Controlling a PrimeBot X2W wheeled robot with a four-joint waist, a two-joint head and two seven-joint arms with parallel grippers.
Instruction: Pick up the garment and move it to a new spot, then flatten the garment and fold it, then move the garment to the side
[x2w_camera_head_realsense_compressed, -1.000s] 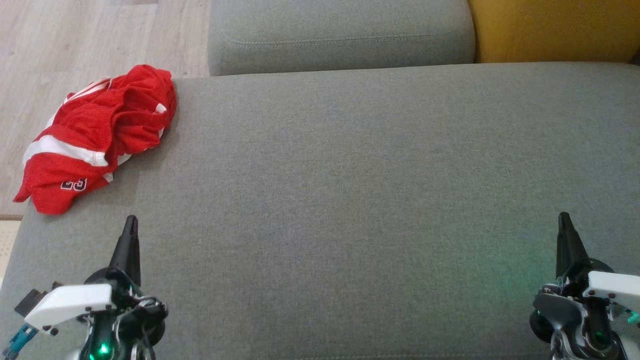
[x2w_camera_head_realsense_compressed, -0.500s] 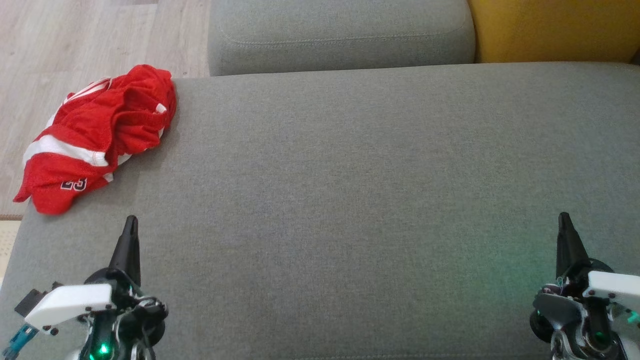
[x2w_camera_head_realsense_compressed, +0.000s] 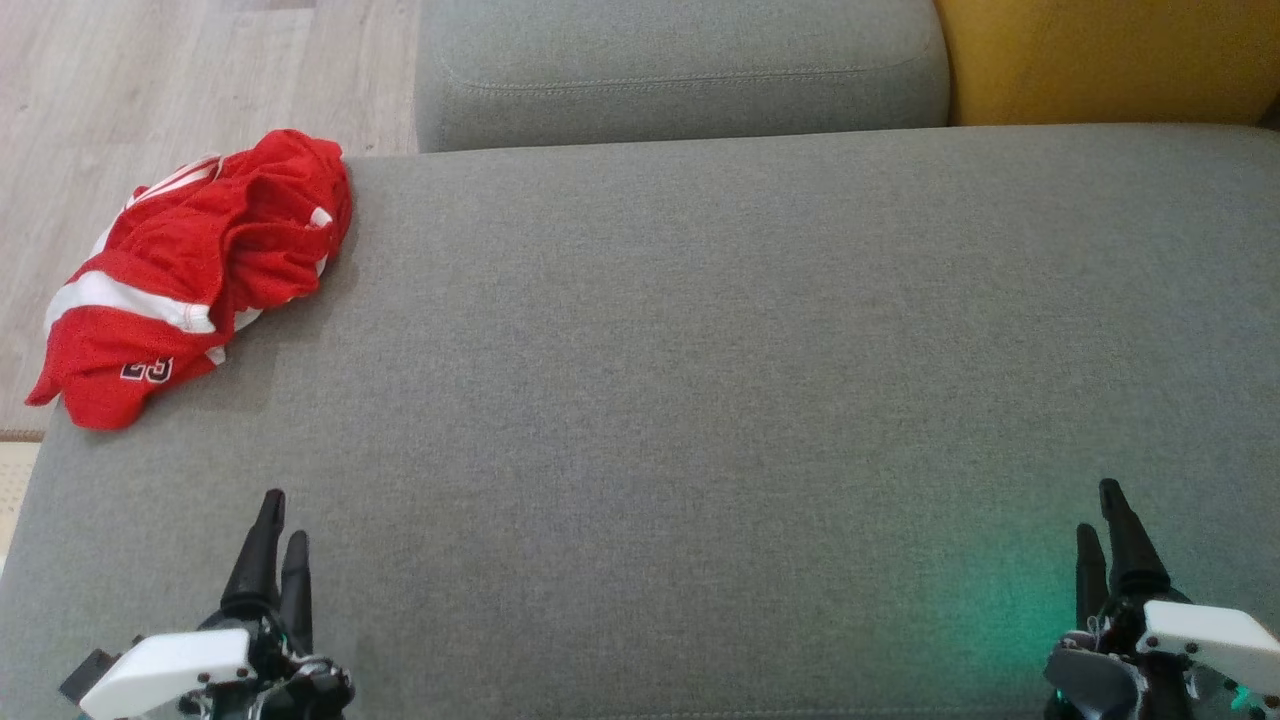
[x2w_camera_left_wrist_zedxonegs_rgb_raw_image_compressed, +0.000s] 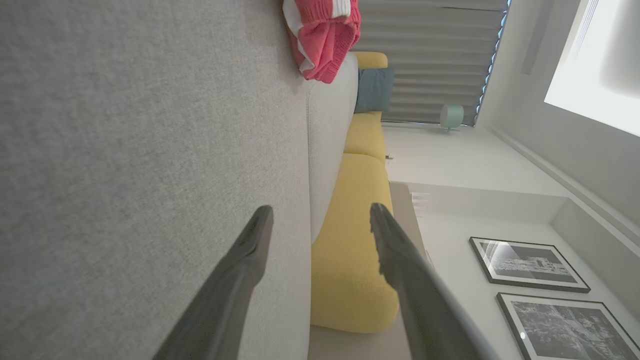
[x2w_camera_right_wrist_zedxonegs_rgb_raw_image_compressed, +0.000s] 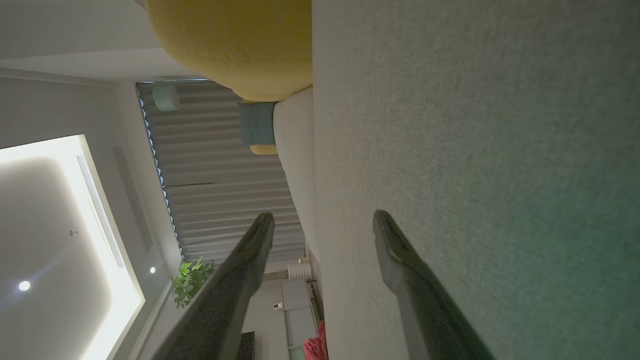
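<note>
garment (x2w_camera_head_realsense_compressed: 200, 270) is lying crumpled at 10 o'clock on sofa (x2w_camera_head_realsense_compressed: 700, 400) | left hand (x2w_camera_head_realsense_compressed: 283, 517), right hand (x2w_camera_head_realsense_compressed: 1097, 507) are hanging wide open, empty | everything is waiting: pickup, flattening, folding

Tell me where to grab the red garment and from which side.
Pinch the raised, bunched folds near the far end of the red garment, probably from above with the left gripper, the nearer one. The crumpled heap stands up there; its flatter near edge lies against the grey cushion, leaving little to pinch.
</note>
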